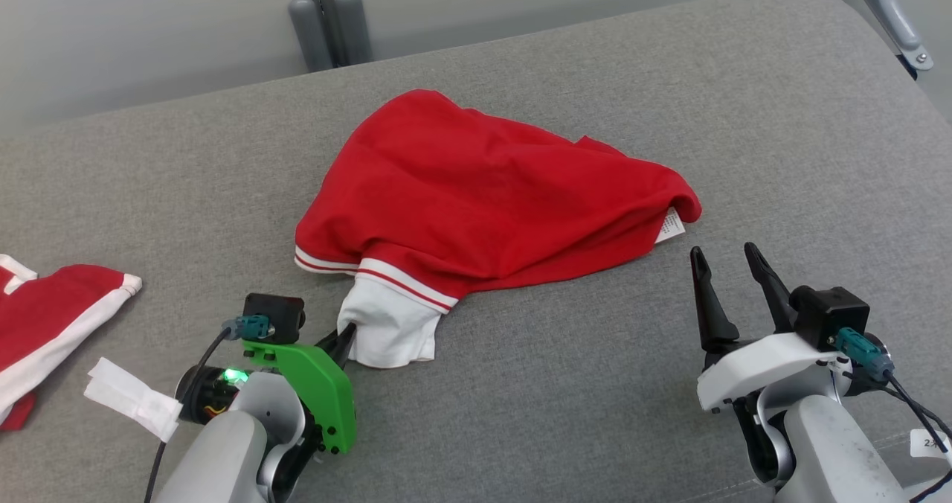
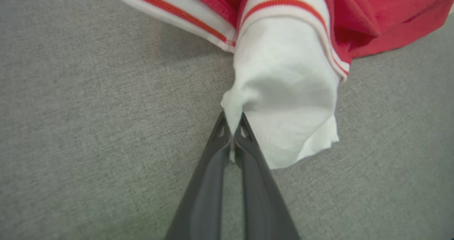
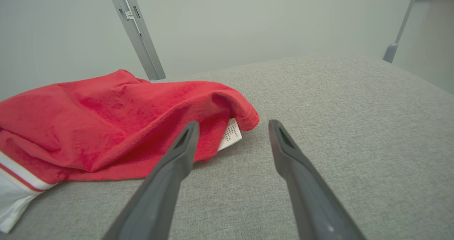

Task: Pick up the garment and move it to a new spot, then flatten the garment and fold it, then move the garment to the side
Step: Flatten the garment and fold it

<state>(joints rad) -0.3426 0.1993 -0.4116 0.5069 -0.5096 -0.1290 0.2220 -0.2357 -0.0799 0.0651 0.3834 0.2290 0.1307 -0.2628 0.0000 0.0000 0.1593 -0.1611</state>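
Note:
A red garment [image 1: 476,198] with white sleeves and red-striped cuffs lies bunched in the middle of the grey padded surface [image 1: 595,384]. Its white sleeve [image 1: 387,321] sticks out toward me. My left gripper [image 1: 344,337] is shut on the left edge of that sleeve [image 2: 283,101]; in the left wrist view the white cloth is pinched between the two dark fingers [image 2: 212,162]. My right gripper [image 1: 725,261] stands open just right of the garment, near its white care label [image 1: 671,225]. In the right wrist view the red cloth [image 3: 106,126] stretches from the left edge, its right end showing between my open fingers [image 3: 177,154].
A second red and white garment [image 1: 44,324] lies at the left edge of the surface. Grey metal posts [image 1: 327,19] rise behind the far edge, and another bracket [image 1: 896,19] stands at the far right. Bare grey surface stretches to the right of the garment.

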